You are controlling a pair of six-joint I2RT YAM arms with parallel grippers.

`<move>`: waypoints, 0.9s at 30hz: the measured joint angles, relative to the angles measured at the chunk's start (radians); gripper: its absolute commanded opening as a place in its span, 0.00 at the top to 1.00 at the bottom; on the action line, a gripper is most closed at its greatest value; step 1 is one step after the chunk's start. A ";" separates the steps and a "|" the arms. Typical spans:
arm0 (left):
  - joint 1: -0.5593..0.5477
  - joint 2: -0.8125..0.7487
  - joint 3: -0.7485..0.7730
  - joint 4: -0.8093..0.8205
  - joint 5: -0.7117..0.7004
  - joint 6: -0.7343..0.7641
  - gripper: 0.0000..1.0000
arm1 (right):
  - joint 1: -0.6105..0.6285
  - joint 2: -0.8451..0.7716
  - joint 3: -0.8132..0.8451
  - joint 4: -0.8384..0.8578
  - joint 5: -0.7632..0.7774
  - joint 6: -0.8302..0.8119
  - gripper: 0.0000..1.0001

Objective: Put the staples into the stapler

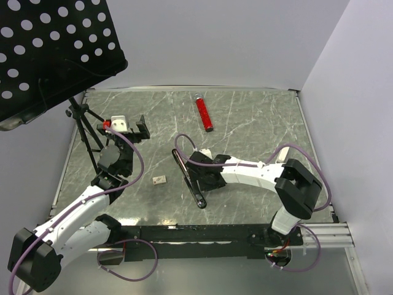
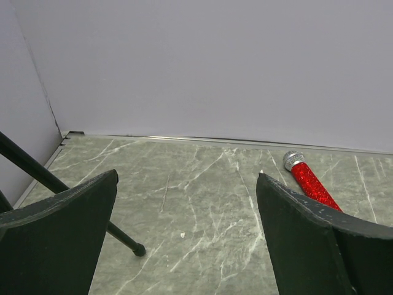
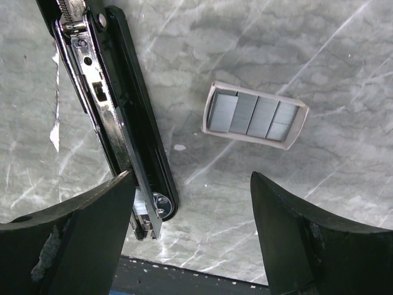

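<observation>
The black stapler (image 1: 198, 198) lies hinged open near the table's front middle. In the right wrist view the stapler (image 3: 126, 117) shows its bare metal channel. Silver-grey staples (image 3: 255, 115) lie in strips inside a small beige box (image 3: 295, 132) on the table to its right, apart from it. My right gripper (image 3: 191, 178) hangs open over the bare table between them. Its left finger is close beside the stapler's end and it holds nothing. My left gripper (image 2: 187, 175) is open and empty at the left (image 1: 124, 126), facing the back wall.
A red glittery tube (image 1: 204, 114) lies near the back wall and also shows as a red tube (image 2: 310, 183) in the left wrist view. A perforated black music stand (image 1: 49, 55) overhangs the left corner, its tripod leg (image 2: 67, 196) beside my left gripper. The beige box (image 1: 159, 180) sits right of the stapler.
</observation>
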 measured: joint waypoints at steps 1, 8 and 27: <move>0.000 -0.001 0.000 0.000 0.000 0.000 0.01 | 0.002 -0.002 -0.003 -0.002 0.000 0.001 0.18; 0.000 -0.005 0.000 0.000 0.003 -0.003 0.01 | 0.017 -0.019 -0.015 -0.018 0.010 0.014 0.18; -0.002 0.104 0.055 -0.152 0.078 -0.171 0.01 | 0.089 -0.357 -0.345 0.325 0.006 -0.100 0.22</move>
